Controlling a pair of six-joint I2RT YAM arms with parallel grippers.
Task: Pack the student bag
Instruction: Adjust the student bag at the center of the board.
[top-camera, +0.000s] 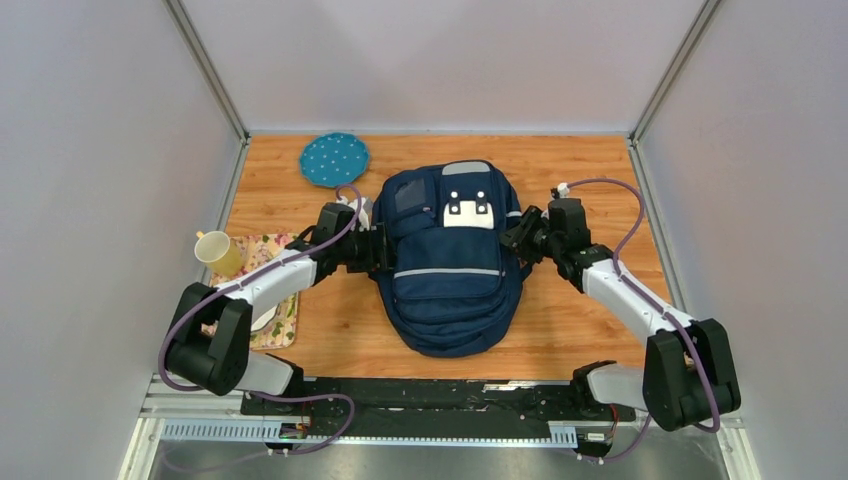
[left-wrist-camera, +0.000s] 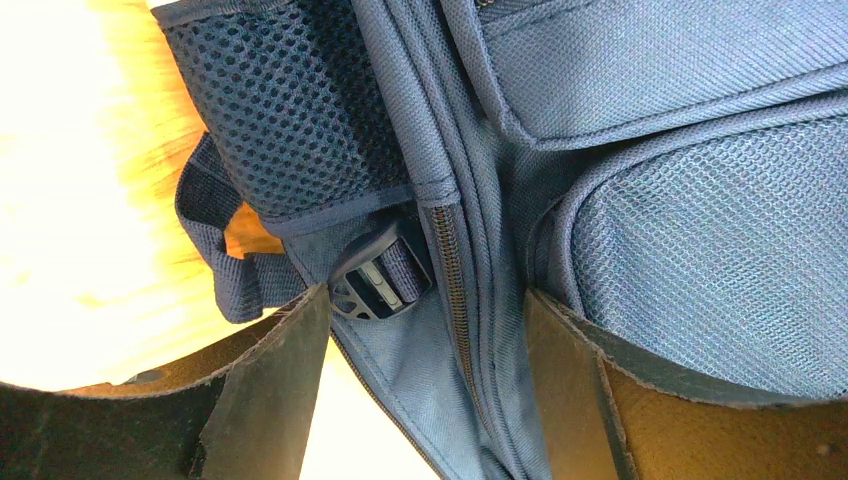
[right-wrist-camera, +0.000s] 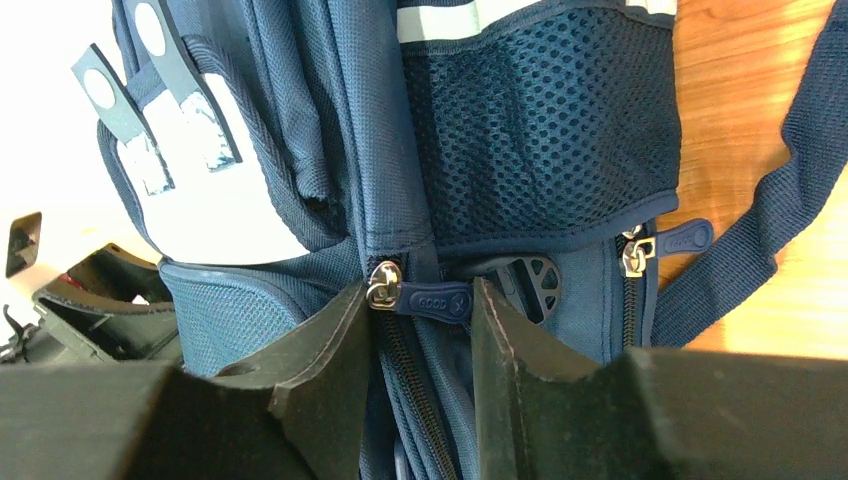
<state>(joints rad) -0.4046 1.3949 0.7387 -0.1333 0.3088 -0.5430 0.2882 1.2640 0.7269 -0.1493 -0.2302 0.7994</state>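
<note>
The student bag (top-camera: 445, 265), a navy backpack with a white patch (top-camera: 469, 212), lies flat in the middle of the table. My left gripper (top-camera: 372, 248) is at its left side. In the left wrist view that gripper (left-wrist-camera: 425, 340) is open wide, its fingers astride the closed side zipper (left-wrist-camera: 452, 290), with nothing pinched. My right gripper (top-camera: 522, 238) is at the bag's right side. In the right wrist view it (right-wrist-camera: 420, 310) is partly closed, and its fingertips touch both ends of a navy zipper pull (right-wrist-camera: 432, 298) and the seam fold below it.
A blue dotted round plate (top-camera: 334, 159) lies at the back left. A yellow cup (top-camera: 218, 252) stands on a floral cloth (top-camera: 268, 300) at the left. A second zipper pull (right-wrist-camera: 665, 242) and a shoulder strap (right-wrist-camera: 770, 220) lie on the wood to the bag's right.
</note>
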